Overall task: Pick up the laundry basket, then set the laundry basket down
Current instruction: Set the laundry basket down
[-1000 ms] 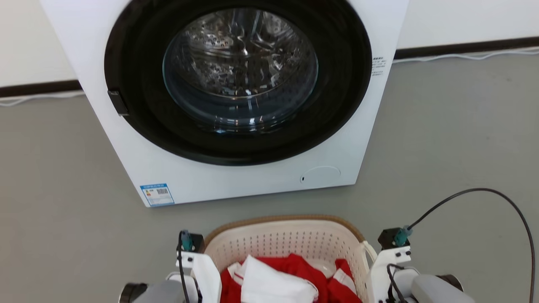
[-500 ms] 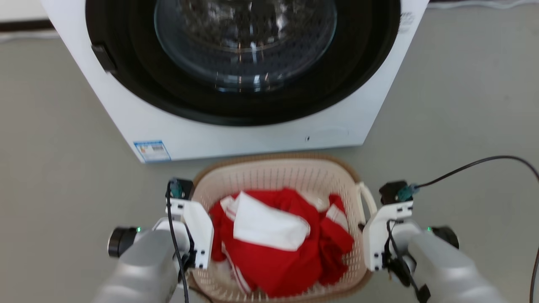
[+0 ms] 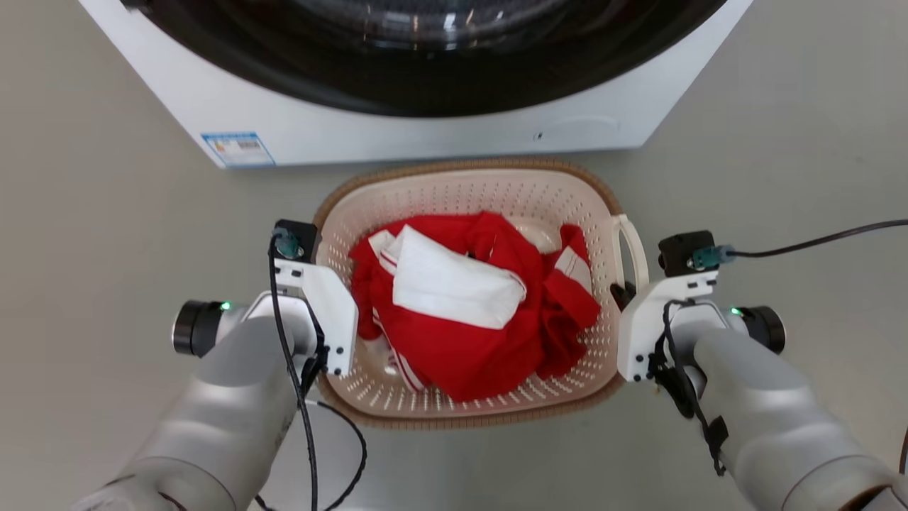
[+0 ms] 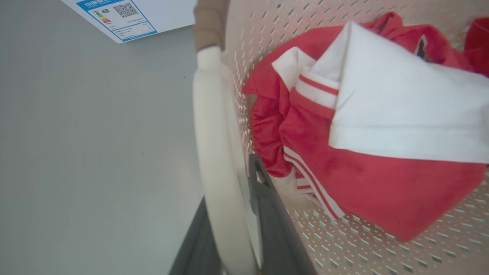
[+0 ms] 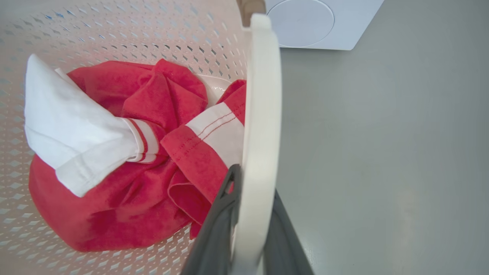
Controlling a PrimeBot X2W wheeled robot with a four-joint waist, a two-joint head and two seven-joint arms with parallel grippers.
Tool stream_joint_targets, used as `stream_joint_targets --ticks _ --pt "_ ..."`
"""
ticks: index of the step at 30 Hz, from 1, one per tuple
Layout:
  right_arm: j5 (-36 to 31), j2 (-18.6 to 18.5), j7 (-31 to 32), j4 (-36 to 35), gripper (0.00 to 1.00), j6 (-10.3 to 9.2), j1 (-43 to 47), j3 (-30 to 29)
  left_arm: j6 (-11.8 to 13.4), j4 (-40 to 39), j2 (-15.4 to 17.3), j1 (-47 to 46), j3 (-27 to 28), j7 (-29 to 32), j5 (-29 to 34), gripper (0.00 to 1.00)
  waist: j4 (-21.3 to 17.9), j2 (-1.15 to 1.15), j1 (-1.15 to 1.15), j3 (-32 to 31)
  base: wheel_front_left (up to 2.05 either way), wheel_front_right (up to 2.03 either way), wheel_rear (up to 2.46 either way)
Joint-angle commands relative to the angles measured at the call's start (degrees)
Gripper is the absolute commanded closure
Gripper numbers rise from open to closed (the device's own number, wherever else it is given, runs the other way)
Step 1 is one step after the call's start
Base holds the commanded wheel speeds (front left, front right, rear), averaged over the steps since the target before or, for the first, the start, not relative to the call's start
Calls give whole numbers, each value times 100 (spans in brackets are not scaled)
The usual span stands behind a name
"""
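The laundry basket [image 3: 461, 167] stood, or perhaps hung low, over the floor [image 3: 106, 213] before the washing machine [image 3: 425, 135]. The left gripper [image 4: 229, 181] and right gripper [image 5: 254, 183] were each clamped on a side handle [image 3: 633, 248]. The basket looked stiff and light, with soft clothes [image 3: 468, 341] inside, so the handles seemed the right hold.

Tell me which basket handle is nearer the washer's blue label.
The left handle: the blue label sits beyond its far end. The right handle ends instead near the round flap.
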Motion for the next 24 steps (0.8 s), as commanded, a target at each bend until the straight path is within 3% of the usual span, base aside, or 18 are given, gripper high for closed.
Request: stream_joint_targets --ticks 1,24 --pt "-61 142 -202 -60 100 86 -129 31 38 -52 68 -298 77 -145 101 100 43 0 0 264 0 0 0" --pt "-373 130 -783 91 100 86 -761 -285 233 12 119 -961 108 -783 166 100 103 0 0 1691 0 0 0"
